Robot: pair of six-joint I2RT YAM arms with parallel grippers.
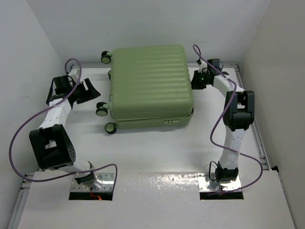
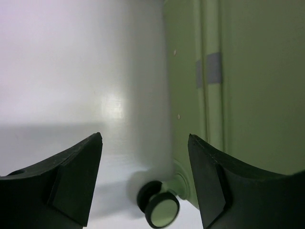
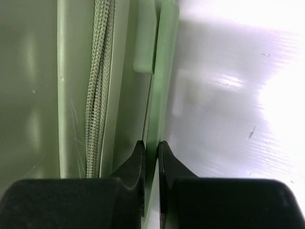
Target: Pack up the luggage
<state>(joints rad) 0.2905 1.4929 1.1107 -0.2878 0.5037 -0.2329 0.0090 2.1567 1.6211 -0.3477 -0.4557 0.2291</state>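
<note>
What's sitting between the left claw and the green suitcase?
Just bare table, in the top view; a wheel of the suitcase pokes toward the left gripper.

The big light-green hard-shell suitcase (image 1: 151, 81) is the same pale green all over, its lid patterned with even ribs running side to side. Its small castor wheels (image 2: 159, 210) are black with a pale green hub. The zip (image 3: 97, 71) has dull grey-green teeth, and a short grey patch (image 2: 214, 67) crosses the green seam. The glossy tabletop (image 1: 157, 152) is plain white, as are the walls (image 1: 143, 24). The robot arms (image 1: 228, 138) are white with black joints, and their cables (image 1: 12, 140) are purple. The left end effector (image 2: 144, 138) and right end effector (image 3: 151, 143) are matte black.
</note>
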